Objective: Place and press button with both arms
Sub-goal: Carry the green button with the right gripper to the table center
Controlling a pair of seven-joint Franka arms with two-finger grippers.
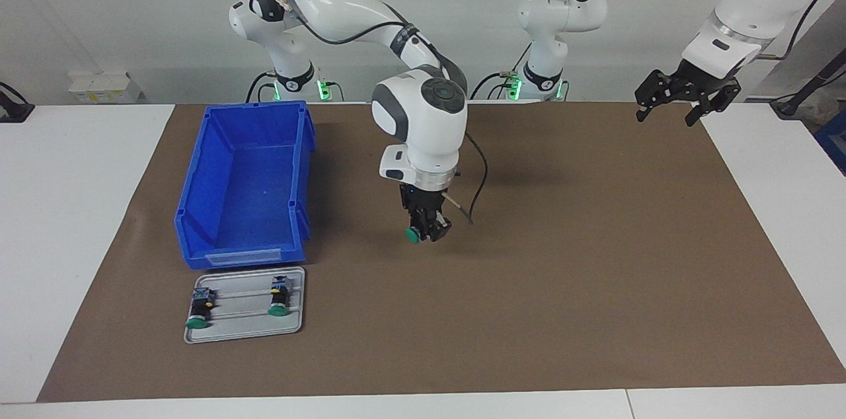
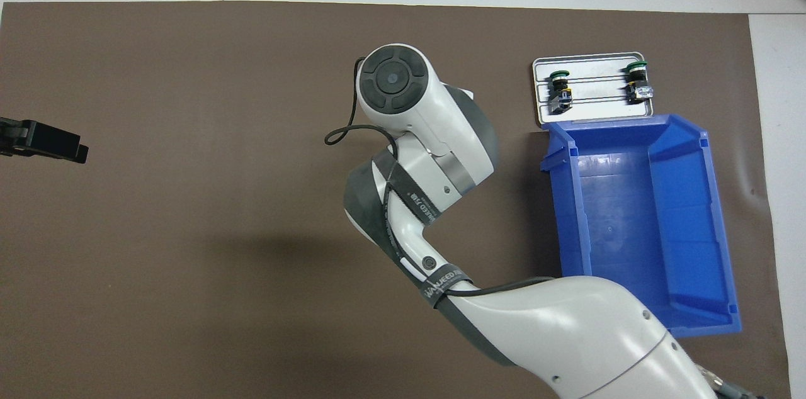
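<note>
Over mid-surface, my right claw [image 1: 428, 228] pinches a button [image 1: 413, 234], not yet placed. Left claw [image 1: 687, 96] waits spread at its own end. Two buttons remain on the tray [image 1: 244, 330]. Placing and pressing are left.

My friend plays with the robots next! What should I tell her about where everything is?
Right gripper: shut on one green button, held over the middle of the brown mat.
Left gripper: open, waiting over the mat's edge at the left arm's end.
Two more buttons lie on the grey tray, beside the blue bin and farther from the robots.
Done: one button picked up.
Left: put it down on the mat, then press it.
</note>
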